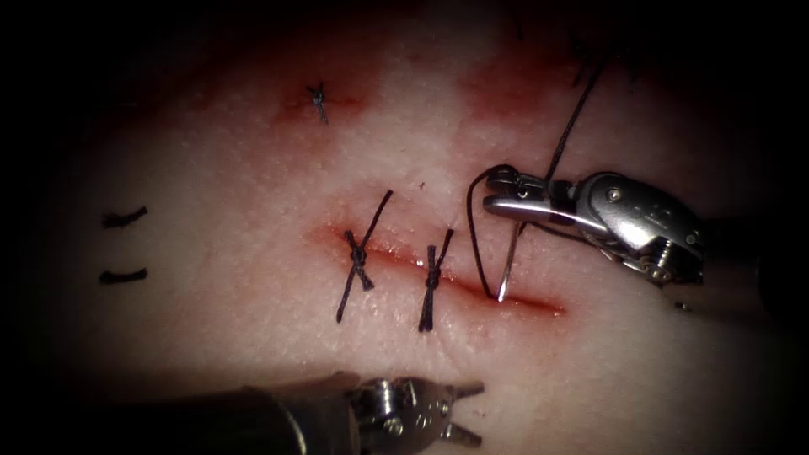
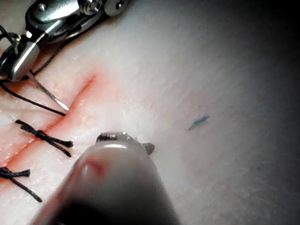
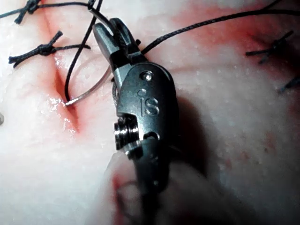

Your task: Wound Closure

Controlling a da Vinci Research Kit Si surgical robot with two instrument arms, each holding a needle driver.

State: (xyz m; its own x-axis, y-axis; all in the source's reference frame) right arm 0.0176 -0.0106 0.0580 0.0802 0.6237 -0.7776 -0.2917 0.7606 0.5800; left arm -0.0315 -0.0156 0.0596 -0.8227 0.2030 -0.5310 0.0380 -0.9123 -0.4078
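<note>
While my right tool (image 1: 499,192) sits just above the right part of the cut (image 1: 455,282), its jaws are slightly open around the needle (image 1: 508,268), near the back end of the curve as far as I can tell. From there the needle hangs down with its tip at the cut's edge, touching the tissue (image 1: 253,337) or just barely in it; I can't say which. In the right wrist view the same needle (image 3: 89,93) curves from the jaws to the red edge of the cut (image 3: 63,93). Thread (image 1: 573,118) runs from the jaws up and away, and another loop of it drops beside the needle to the cut.

My left tool (image 1: 463,413) is parked near the bottom edge, well clear of the cut, jaws spread a bit and holding nothing.

Two knotted stitches (image 1: 358,257) already sit across the cut to the left of the needle.
</note>
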